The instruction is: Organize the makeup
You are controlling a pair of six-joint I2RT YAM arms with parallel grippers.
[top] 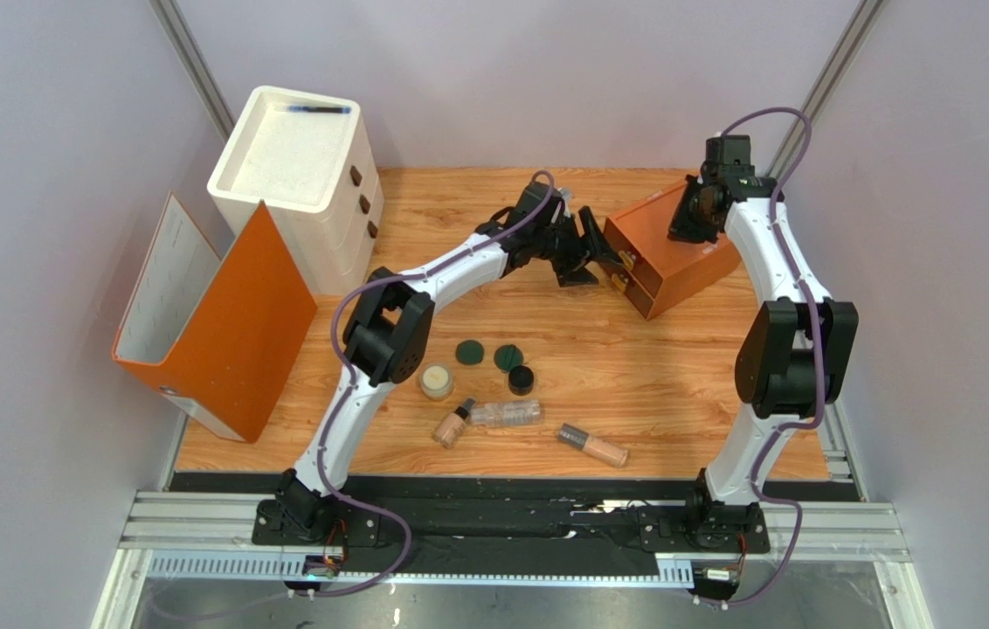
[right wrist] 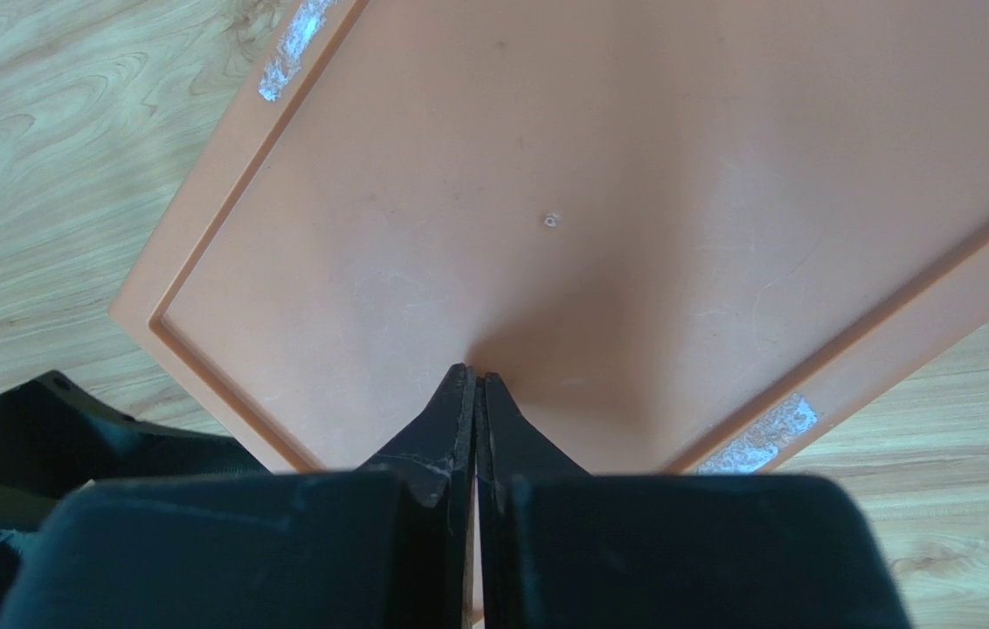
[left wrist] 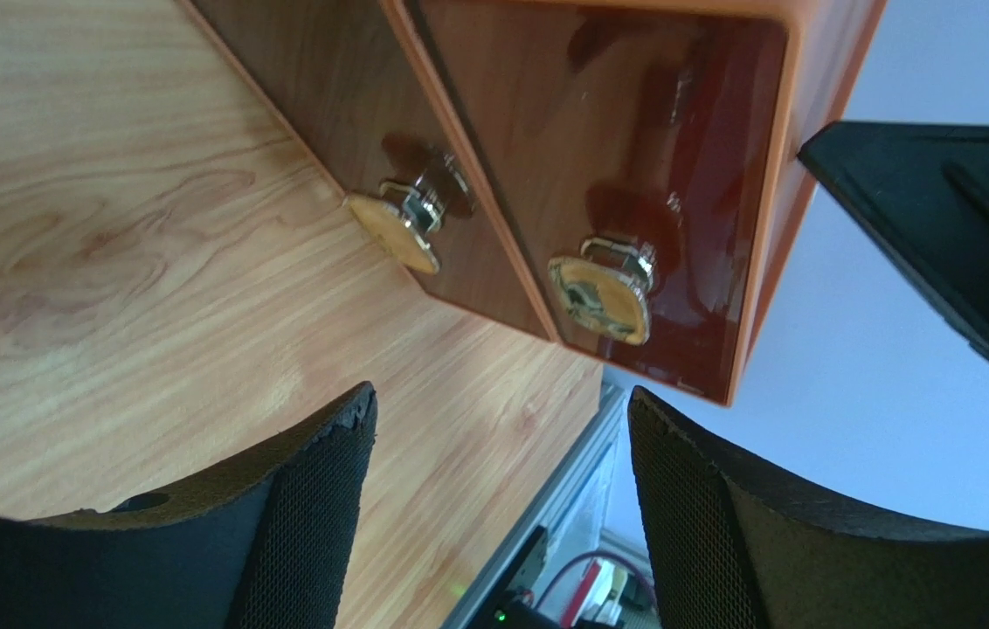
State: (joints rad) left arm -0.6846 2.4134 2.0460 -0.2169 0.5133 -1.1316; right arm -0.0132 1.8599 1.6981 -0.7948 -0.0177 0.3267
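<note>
L gripper (left wrist: 500,419): fingers apart, nothing between them; faces front of box (left wrist: 671,131), just short of it.
Knobs: two brass ones on box front. One (left wrist: 601,291) just ahead of L gap, twd its R finger. Other (left wrist: 395,223) ahead of its L finger.
R gripper (right wrist: 476,380): fingers together, tips pressed on flat orange panel of box, near panel's mid.
Box vs grippers: L at drawer side, R on top; turned askew on table (top: 671,393).
Discs (top: 470,351) (top: 508,357): side by side, well apart from both grippers, back twd arm bases; closer to L.
Black jar (top: 521,380): just base-side of discs, far from R gripper.
Cream jar (top: 436,381): beside L arm's elbow, well behind L gripper.
Clear tube (top: 506,414): lying flat, behind jars.
Beige tubes (top: 453,425) (top: 592,444): lying flat either side of clear tube; farthest items from both grippers.
White drawers (top: 290,171), folder (top: 218,321): far to L gripper's left.
</note>
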